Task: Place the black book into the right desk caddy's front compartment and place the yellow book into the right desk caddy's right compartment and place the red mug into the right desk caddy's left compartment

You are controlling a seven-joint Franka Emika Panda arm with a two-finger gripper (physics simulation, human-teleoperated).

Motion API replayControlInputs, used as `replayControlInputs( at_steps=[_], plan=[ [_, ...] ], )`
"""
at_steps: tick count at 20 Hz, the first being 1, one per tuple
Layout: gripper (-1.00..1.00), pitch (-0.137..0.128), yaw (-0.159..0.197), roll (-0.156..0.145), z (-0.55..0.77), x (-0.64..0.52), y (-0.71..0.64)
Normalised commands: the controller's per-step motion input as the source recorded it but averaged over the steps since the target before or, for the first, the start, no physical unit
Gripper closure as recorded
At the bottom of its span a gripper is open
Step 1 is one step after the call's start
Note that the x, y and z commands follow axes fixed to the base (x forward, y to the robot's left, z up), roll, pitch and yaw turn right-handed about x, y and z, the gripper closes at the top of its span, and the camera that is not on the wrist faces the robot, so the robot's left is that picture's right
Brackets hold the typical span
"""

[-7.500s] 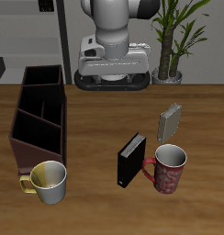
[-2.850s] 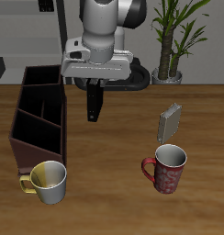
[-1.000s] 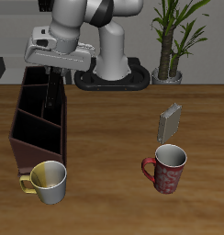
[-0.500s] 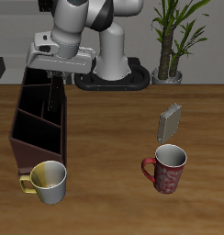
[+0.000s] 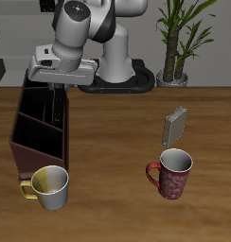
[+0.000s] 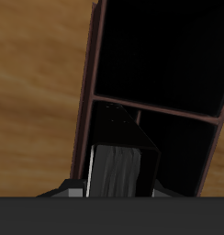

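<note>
On the wooden table [image 5: 108, 142] our gripper [image 5: 59, 93] grips the black book [image 6: 118, 156], which hangs inside the right desk caddy [image 5: 37, 118], directly below us. Well off sideways: red mug [image 5: 172, 174], yellow book [image 5: 175, 124].

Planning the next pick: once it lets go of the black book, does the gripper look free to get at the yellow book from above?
Probably yes. The yellow book stands alone on open table, apart from the red mug, with nothing above it. The gripper is over the right desk caddy, holding the black book.
</note>
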Motion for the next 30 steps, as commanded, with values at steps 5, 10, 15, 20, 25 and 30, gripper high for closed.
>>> replayControlInputs(
  at_steps=[5, 10, 15, 20, 25, 30],
  plan=[
    [1.00, 0.043, -0.022, 0.005, -0.21, 0.07, -0.01],
    [1.00, 0.042, -0.021, -0.011, -0.20, 0.07, -0.06],
    [1.00, 0.039, -0.039, -0.008, -0.14, 0.04, -0.05],
    [1.00, 0.023, -0.042, 0.025, -0.06, -0.06, 0.02],
    [1.00, 0.004, -0.139, 0.048, 0.22, -0.24, 0.05],
    [1.00, -0.033, -0.039, 0.061, 0.24, -0.32, 0.17]
  ],
)
